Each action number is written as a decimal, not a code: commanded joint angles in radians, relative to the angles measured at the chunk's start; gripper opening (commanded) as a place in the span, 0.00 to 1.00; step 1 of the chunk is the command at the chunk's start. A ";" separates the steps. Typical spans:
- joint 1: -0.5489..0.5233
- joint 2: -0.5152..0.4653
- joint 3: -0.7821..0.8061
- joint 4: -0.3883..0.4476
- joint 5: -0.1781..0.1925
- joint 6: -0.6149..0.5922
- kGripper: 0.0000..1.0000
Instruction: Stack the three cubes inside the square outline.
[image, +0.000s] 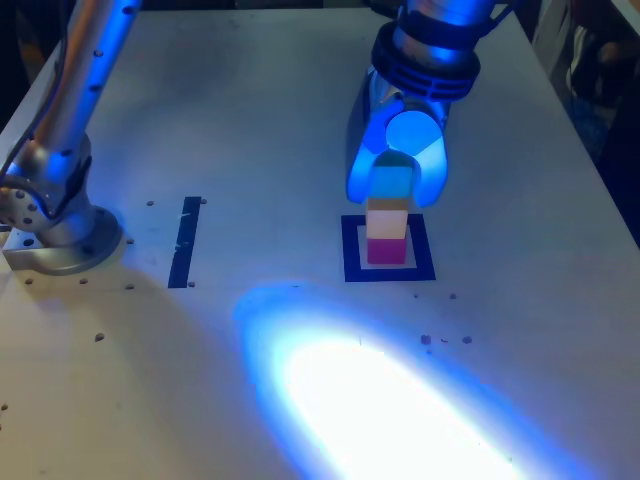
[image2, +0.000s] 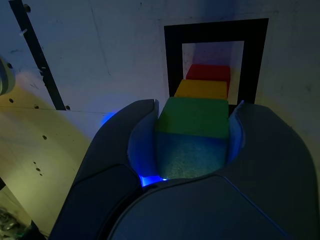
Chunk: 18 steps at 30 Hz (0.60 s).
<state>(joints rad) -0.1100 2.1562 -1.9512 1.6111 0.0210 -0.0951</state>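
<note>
Gripper (image: 397, 192) tight around green cube (image2: 192, 117), 2 cubes (image2: 202, 89) beneath, black strip (image: 185, 242) well apart

Your cubes look matt, the green one (image2: 192, 117) a bit grainy on its near face, yellow (image2: 202, 89) and red (image2: 209, 72) flatter. Your jaws (image2: 194, 112) look like smooth, dull plastic tbh. Your bench (image: 270, 120) has a smooth-looking pale surface, with scratches, and you've got matt black tape (image2: 216, 32) on it. That arm base (image: 70, 245) looks like satiny metal.
</note>
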 joint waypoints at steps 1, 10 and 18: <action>0.002 0.004 -0.001 0.010 -0.005 0.001 0.28; 0.002 0.015 0.009 0.009 -0.030 0.001 0.66; 0.002 0.014 0.022 0.008 -0.025 0.001 0.99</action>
<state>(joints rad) -0.1097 2.1691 -1.9330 1.6109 -0.0061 -0.0951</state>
